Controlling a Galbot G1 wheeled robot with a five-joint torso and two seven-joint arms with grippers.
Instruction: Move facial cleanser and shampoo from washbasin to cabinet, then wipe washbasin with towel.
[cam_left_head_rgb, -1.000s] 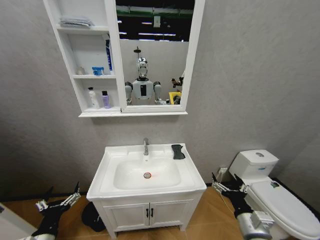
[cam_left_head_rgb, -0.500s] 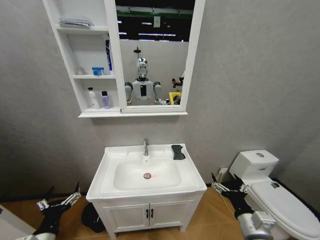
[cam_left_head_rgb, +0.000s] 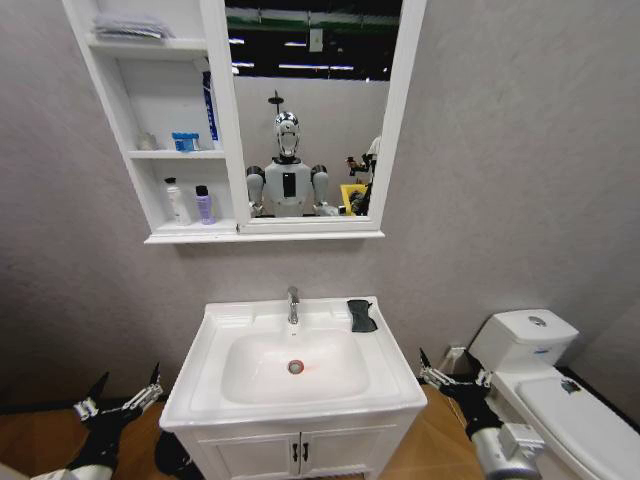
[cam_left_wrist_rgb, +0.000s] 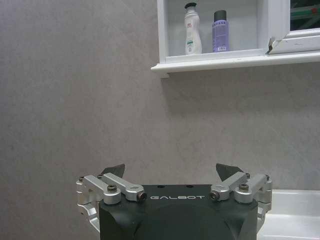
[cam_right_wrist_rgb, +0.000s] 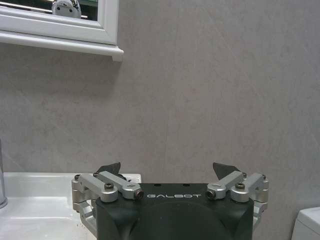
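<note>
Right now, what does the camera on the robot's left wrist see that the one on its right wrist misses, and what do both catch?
Left wrist alone: the white wall-hung cabinet's bottom shelf, holding a white pump bottle beside a purple bottle with a dark cap, behind the open left hand. Right wrist alone: the chrome tap's edge, a corner of the white toilet tank, and the open right hand. Both: the grey wall, the mirror frame and the white ceramic washbasin.

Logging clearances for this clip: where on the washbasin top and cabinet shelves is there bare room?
On the washbasin, the ledge left of the tap and the front rim are bare; the towel takes the back right corner. In the cabinet, the bottom shelf holds two bottles, with some room beside them. Both grippers hang low, open.
</note>
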